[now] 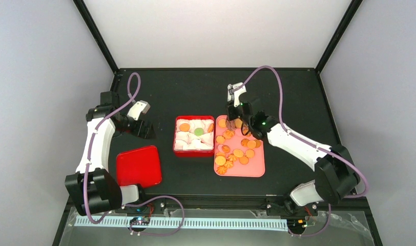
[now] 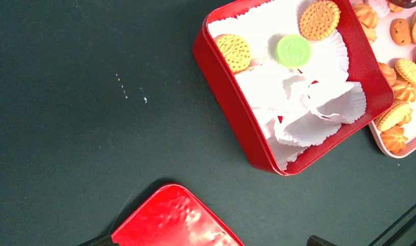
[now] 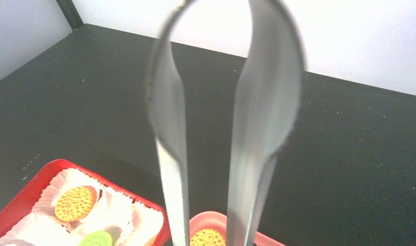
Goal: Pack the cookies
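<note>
Black table point(image 1: 195, 92), seen from the near edge.

- Red tin point(image 1: 194, 154) at centre, open, lined with white paper cups point(image 1: 193, 142). Three cookies sit in cups along its 12 o'clock side: two orange embossed rounds point(image 2: 233, 52) and a green cookie point(image 2: 293, 51) between them. The other cups hold nothing.
- Pink tray point(image 1: 254, 166) just beside the tin at its 3 o'clock. The rest of the cookies point(image 1: 238, 152) lie scattered here: mostly orange-golden discs, some swirl-shaped, and at least one brown with dark chips.
- Red lid point(image 1: 139, 165) flat on the table at the tin's 8 o'clock, well apart from it.
- Left gripper point(image 1: 140, 109) at the tin's 10 o'clock, off the table. Only its fingertips point(image 2: 99, 241) show in the wrist view, set wide apart with nothing held.
- Right gripper point(image 1: 235, 100) over the tray's 12 o'clock end, closed around the metal tongs point(image 3: 257, 118). Its own fingers are out of the wrist view. The tong arms stand apart with nothing between them, reaching down toward an orange cookie point(image 3: 208, 238) at the tray's edge. I cannot tell whether they touch it.
</note>
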Motion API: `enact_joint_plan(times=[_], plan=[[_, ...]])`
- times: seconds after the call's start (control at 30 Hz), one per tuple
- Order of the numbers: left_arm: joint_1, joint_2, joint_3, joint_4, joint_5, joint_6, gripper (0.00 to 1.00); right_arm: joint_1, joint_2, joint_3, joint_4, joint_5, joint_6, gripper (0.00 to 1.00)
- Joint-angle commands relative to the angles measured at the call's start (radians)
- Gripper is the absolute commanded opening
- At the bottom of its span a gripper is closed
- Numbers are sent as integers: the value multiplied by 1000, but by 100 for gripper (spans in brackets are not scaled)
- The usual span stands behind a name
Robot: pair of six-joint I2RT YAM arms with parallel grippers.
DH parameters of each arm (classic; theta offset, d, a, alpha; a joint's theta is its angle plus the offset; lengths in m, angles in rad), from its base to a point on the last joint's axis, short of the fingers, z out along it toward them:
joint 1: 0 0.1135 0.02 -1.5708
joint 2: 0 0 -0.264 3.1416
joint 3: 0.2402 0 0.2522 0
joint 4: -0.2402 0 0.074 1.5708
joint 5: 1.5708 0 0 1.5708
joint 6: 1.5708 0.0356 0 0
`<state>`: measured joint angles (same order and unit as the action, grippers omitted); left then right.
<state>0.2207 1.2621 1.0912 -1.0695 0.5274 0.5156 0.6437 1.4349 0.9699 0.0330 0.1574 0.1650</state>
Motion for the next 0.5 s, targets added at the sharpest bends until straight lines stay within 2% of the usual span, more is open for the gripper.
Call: enact_joint_plan(times=[0.0,0.17,0.47], plan=[[5,-21,36,-27,2,7,99,1,22,-9,26,11,27,30],[5,-24,41,-30,-2,11,99,1,51,-47,66,20,56,38],[5,-17,61,-39,2,9,99,1,75,-91,88,47,72,41]])
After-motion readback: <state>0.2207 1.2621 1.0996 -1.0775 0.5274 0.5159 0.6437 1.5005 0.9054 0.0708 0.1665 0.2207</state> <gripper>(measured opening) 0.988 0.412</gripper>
